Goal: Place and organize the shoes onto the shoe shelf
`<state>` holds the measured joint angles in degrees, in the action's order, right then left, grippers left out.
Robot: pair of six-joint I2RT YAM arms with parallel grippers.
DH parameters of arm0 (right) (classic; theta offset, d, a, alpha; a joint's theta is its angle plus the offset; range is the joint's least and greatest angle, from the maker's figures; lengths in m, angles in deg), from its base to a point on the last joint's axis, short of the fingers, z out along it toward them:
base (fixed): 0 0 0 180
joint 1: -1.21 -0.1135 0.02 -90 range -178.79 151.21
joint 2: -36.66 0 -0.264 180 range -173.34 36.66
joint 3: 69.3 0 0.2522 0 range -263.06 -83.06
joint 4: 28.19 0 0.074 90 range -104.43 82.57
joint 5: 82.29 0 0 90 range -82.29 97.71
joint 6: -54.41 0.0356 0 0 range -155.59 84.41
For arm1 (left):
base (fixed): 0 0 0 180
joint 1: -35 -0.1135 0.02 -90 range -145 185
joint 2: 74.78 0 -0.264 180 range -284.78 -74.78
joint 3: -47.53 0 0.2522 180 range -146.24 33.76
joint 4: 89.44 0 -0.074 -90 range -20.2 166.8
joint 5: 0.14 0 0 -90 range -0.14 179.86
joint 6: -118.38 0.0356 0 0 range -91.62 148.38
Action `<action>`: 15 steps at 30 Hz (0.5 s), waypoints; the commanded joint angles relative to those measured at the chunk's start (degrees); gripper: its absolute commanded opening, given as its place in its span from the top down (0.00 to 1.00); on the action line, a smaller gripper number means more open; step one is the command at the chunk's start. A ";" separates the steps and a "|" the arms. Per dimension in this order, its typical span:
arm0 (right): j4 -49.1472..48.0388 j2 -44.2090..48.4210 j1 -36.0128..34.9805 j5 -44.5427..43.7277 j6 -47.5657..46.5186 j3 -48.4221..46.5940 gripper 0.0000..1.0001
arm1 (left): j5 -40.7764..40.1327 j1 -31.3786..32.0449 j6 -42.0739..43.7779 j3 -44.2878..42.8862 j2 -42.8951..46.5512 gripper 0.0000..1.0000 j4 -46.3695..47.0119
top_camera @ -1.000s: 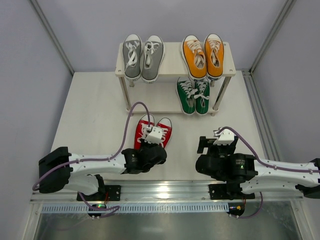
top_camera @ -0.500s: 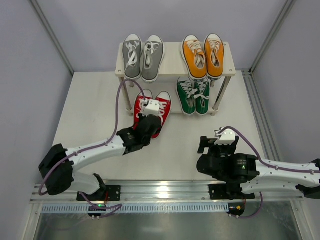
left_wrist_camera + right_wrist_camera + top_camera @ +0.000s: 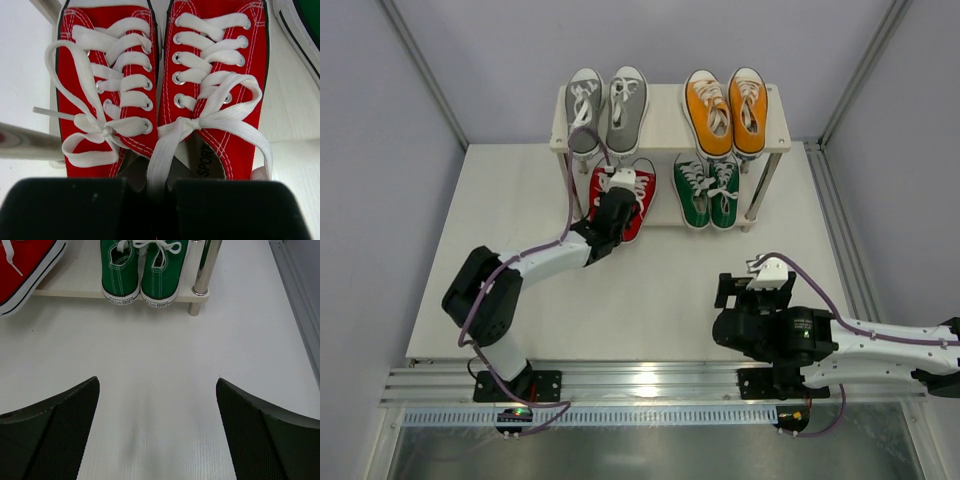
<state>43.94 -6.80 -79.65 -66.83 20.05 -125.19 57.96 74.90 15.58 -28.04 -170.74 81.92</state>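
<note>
Pinched shut w/ L fingers (image 3: 619, 200) on inner heels of red pair (image 3: 215, 75), to shift both as one; set on lower board of shoe shelf (image 3: 665, 125), beside green pair (image 3: 707, 190). R fingers (image 3: 745, 290) wide open, empty.

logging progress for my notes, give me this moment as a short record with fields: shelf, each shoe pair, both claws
shelf: two tiers, at the far side of the table
top tier: grey pair left, orange pair right
lower tier: green pair right; red pair at the left, heels past the front edge
left claw: shut on the red pair's inner heel walls
right claw: open, holding nothing, above the table
</note>
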 commanded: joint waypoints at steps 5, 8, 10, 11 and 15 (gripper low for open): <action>0.34 -1.62 -0.26 0.54 -0.44 -3.66 0.03 | 1.75 -4.30 1.02 -10.00 -2.38 1.00 15.88; 0.78 -2.24 -0.26 0.54 -0.71 -4.19 0.03 | 2.11 -4.65 1.11 -10.45 -3.88 1.00 17.02; 0.61 -2.33 -0.26 0.71 -1.14 -4.36 0.03 | 2.37 -4.74 1.20 -9.92 -5.02 1.00 18.51; 0.52 -2.42 -0.26 0.71 -1.32 -4.36 0.03 | 2.37 -5.00 1.20 -9.66 -5.37 1.00 19.13; -0.09 -2.50 -0.26 1.15 -1.76 -4.10 0.03 | 2.02 -5.27 1.02 -7.81 -6.87 1.00 21.94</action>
<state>44.37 -9.12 -79.70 -65.37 18.85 -127.24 60.56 70.68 16.11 -33.35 -177.93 90.47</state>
